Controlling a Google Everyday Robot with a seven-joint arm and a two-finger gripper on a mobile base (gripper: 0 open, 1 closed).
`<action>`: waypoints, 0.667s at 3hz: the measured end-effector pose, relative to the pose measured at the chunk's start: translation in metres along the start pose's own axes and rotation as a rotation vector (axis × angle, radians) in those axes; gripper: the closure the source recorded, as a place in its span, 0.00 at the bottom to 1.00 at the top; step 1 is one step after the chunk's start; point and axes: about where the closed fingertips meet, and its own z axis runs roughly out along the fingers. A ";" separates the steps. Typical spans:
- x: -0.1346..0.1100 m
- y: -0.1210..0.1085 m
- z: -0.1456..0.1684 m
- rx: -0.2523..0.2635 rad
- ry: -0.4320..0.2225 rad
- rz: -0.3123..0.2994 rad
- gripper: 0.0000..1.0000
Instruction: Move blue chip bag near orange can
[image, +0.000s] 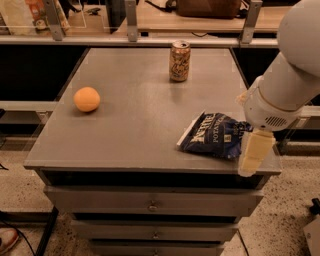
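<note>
The blue chip bag (212, 135) lies crumpled near the table's front right corner, its white lettering facing up. The orange can (179, 61) stands upright at the back of the table, well behind the bag. My gripper (254, 151) hangs from the white arm (285, 85) at the right. It sits just at the bag's right edge, over the table's front right corner, and hides that end of the bag.
A round orange fruit (87, 99) rests on the left part of the grey table (130, 115). Drawers (150, 202) run below the tabletop. A shelf with metal posts (132, 22) and a brown bag stands behind the table.
</note>
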 end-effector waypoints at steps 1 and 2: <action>0.009 -0.002 0.017 -0.017 0.024 0.027 0.00; 0.017 -0.003 0.025 -0.018 0.036 0.049 0.18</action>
